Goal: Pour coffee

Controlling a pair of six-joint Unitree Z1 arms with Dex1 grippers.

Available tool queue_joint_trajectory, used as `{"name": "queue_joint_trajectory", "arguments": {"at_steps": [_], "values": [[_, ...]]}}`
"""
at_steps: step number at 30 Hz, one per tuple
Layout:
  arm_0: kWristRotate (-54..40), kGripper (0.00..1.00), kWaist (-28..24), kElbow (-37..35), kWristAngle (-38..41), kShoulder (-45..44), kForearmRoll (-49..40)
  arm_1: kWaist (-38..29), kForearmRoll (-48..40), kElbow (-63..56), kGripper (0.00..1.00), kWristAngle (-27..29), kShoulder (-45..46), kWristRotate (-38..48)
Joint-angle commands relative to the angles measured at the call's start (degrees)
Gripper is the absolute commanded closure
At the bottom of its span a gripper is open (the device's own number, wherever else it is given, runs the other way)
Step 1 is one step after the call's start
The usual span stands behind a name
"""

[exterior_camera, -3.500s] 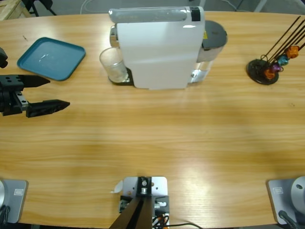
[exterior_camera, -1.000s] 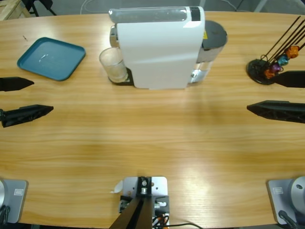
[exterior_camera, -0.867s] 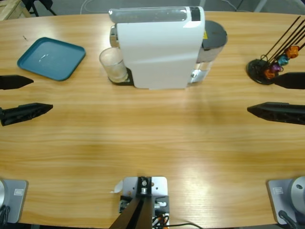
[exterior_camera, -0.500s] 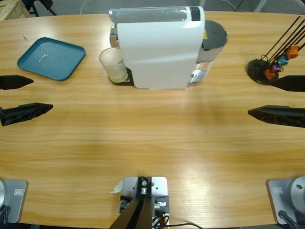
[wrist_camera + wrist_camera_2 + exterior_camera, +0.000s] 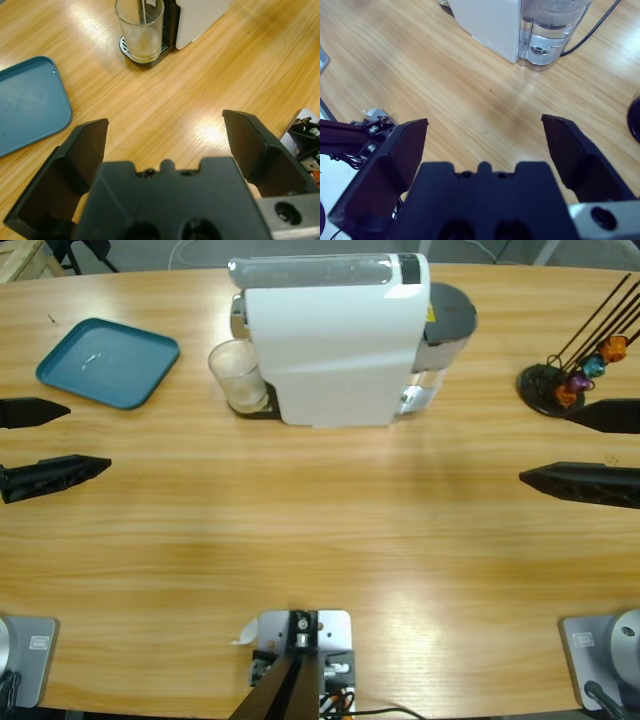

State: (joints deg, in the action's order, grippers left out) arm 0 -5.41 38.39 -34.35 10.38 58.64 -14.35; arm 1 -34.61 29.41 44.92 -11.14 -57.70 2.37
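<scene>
Wooden table [image 5: 320,530], long, seen from above. White capsule coffee machine [image 5: 335,340] stands at the far middle, its clear water tank [image 5: 445,325] at its right end.

A clear drinking glass [image 5: 237,377] sits on the machine's black drip tray [image 5: 262,406], hard against the machine's left end. Left wrist view shows the coffee [image 5: 141,42]: a shallow pale yellowish-brown layer in the bottom of the glass, most of the glass above it unfilled.

Teal tray [image 5: 108,362] lies flat to the left of the glass, near the table's far-left corner, apart from the machine.

Left hand [image 5: 88,438] comes in from the left edge, jaws spread wide, nothing between them. It hangs just in front of the teal tray. The glass with the coffee lies ahead of it and off toward the far side, well apart; in its wrist view the glass sits beyond the gap between the jaws, left of centre.

Right hand [image 5: 545,446] comes in from the right edge, jaws likewise wide apart and holding nothing. It is near a black capsule stand [image 5: 552,388] with coloured capsules [image 5: 590,370] on wire arms, at the far right. The machine's whole body lies between this hand and the coffee; its wrist view shows the water tank and the machine's white side, not the glass.
</scene>
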Motion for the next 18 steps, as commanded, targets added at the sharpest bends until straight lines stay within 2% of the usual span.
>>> {"name": "queue_joint_trajectory", "arguments": {"at_steps": [1, 12, 16, 18], "values": [[0.4, 0.0, 0.7, 2.1, 0.9, -1.9, -0.9, 0.8, 0.5, -1.1, 0.0, -0.4, -1.6, -0.9], [-2.4, 0.0, 0.7, 2.8, 0.1, 0.6, 1.2, 0.8, 0.6, -0.5, 0.0, -0.3, -3.1, -0.9], [-9.3, 0.0, 0.5, 4.1, -0.1, 2.8, 5.9, 0.8, 2.3, 0.5, 0.0, -0.3, -3.7, -0.7], [-10.1, 0.0, -1.2, 4.2, 0.5, 5.2, 9.3, 0.8, 4.2, 1.6, 0.0, -0.3, -3.7, -0.5]]}}
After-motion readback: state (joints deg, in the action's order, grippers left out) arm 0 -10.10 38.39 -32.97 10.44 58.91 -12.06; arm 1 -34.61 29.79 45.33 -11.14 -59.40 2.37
